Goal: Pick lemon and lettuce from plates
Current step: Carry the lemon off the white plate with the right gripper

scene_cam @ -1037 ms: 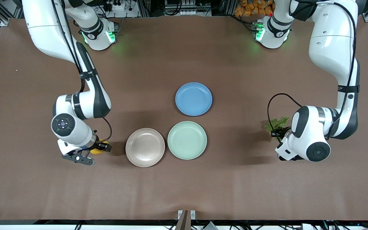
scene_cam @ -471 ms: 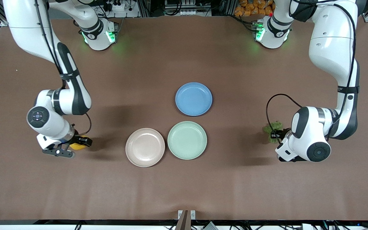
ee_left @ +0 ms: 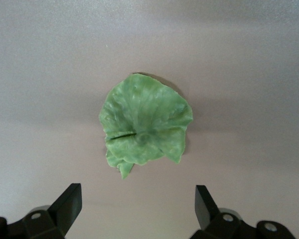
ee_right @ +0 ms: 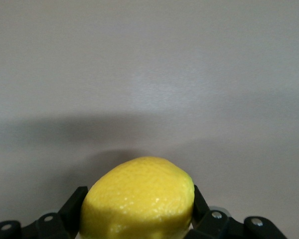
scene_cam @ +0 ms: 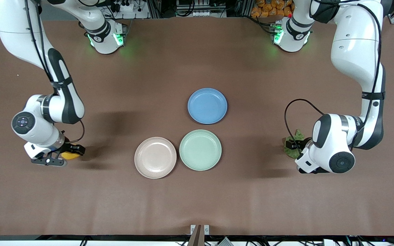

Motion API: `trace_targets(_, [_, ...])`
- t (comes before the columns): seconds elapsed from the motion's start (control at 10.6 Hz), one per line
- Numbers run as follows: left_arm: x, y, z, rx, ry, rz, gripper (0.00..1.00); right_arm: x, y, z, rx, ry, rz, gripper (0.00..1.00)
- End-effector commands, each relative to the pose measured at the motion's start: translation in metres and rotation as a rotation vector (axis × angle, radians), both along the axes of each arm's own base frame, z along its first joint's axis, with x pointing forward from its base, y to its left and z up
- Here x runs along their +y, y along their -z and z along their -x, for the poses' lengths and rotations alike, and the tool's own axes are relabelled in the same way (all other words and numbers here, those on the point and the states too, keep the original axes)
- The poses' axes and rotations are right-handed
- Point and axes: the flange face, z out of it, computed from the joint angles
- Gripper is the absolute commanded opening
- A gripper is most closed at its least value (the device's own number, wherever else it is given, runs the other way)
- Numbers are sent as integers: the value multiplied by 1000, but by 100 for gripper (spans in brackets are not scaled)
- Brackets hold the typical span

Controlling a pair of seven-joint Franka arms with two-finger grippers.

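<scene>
Lemon [ee_right: 139,199], bright yellow, sits clamped between the two fingers of the right gripper [scene_cam: 67,153], low at the left edge of the front view over bare brown table [scene_cam: 197,198] toward the right arm's end. In the right wrist view the fruit fills the lower middle of the frame, with a black finger [ee_right: 74,204] pressed against each side and a soft shadow on the cloth under it.

Lettuce [ee_left: 144,124] lies flat on the table toward the left arm's end, a wrinkled green leaf in the centre of the left wrist view. The left gripper [ee_left: 138,204] hangs over it with its fingers [ee_left: 70,201] spread wide and holding nothing; the leaf shows apart from both tips. In the front view the leaf [scene_cam: 294,141] peeks out at the right of the frame, just beside the white wrist of the left arm.

Both task plates sit in the middle of the front view with nothing on them: the beige-pink plate [scene_cam: 155,157] and the mint green plate [scene_cam: 200,149] lie close side by side. A blue plate [scene_cam: 207,105] lies above the green one in the frame, farther from the front camera.
</scene>
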Motion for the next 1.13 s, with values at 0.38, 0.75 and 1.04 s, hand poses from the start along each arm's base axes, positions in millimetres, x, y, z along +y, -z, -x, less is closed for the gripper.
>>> trace_targets(0.38, [3, -20, -4, -32, 24, -3, 100, 10, -4, 13, -32, -15, -127, 0])
trace_targets(0.75, [4, -32, -7, -51, 23, 4, 100, 27, -1, 13, -40, -52, -158, 0])
trace_targets(1.04, [3, -48, -8, -74, 21, 14, 100, -27, 10, 25, -83, -174, -112, 0])
